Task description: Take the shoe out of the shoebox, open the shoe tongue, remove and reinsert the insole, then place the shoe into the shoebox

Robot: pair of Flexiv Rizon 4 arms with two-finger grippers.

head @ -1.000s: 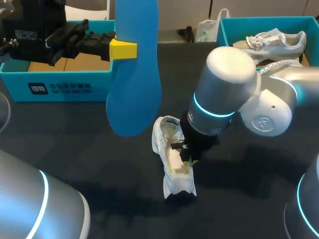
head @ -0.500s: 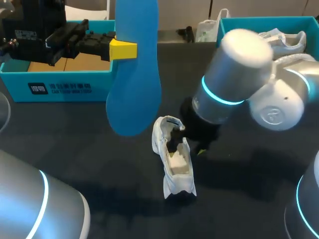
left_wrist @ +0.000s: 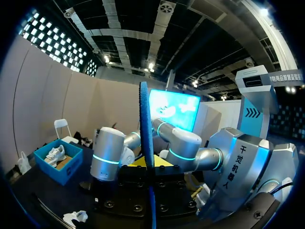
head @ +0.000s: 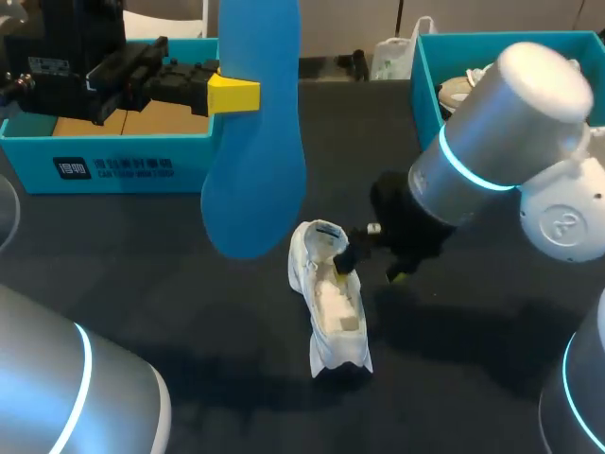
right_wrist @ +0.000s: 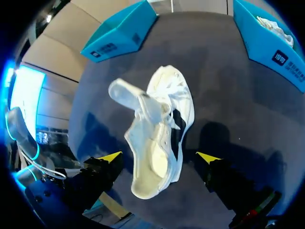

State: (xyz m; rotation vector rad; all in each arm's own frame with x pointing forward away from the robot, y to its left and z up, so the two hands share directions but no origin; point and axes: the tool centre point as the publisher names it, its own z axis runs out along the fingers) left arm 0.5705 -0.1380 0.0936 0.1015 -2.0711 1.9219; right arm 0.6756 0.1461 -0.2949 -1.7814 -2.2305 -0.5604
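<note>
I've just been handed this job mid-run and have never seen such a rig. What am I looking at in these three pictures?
It is a robot with two arms at a dark table. The wide picture looks down from above and behind the robot. The two round ones come from a camera on each wrist, looking out along the jaws.

The left arm comes in from the left and holds a blue insole up off the table, its jaws shut on it. In the left wrist picture the insole shows edge-on.

The right arm hangs over a white shoe sitting on the table. In its wrist picture the yellow-tipped jaws stand open, one on each side of the shoe, not touching it.

At the back sit two teal shoeboxes, the left box and the right box.
</note>
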